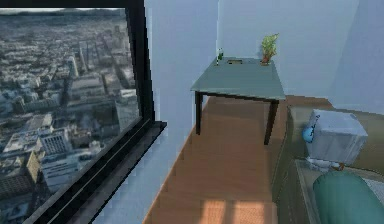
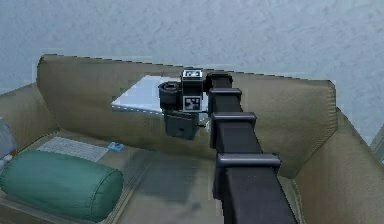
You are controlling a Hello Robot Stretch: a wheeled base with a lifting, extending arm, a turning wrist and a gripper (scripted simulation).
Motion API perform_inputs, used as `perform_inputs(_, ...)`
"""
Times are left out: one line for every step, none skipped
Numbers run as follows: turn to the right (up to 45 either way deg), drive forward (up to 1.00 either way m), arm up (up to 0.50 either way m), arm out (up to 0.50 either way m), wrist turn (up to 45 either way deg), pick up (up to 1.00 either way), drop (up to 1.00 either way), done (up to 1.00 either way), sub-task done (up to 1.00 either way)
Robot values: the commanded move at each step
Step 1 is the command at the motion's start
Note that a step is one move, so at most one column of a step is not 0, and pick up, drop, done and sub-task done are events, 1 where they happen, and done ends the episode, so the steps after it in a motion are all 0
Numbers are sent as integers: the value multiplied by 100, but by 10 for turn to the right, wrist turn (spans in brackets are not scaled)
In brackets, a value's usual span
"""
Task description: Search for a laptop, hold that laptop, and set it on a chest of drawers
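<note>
A flat pale grey slab, which looks like a closed laptop [image 2: 140,96], shows in the arm side view against the back of a tan sofa [image 2: 290,100]. My arm reaches out over the sofa seat. The gripper [image 2: 178,118] sits at the slab's right edge, just left of the two white marker squares [image 2: 192,78]. The gripper holds the slab above the sofa seat.
A green bolster cushion [image 2: 62,185] lies on the sofa seat at the left, with a flat paper [image 2: 85,148] beside it. In the forward view, a grey-green table [image 1: 240,80] carries a potted plant [image 1: 268,47]. A large window [image 1: 65,95] lines the left wall. Wooden floor [image 1: 215,160] runs between.
</note>
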Motion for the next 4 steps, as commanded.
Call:
perform_inputs(0,0,0,0,-450,0,0,0,0)
perform_inputs(0,0,0,0,-450,0,0,0,0)
perform_inputs(0,0,0,0,-450,0,0,0,0)
perform_inputs(0,0,0,0,-120,0,0,0,0)
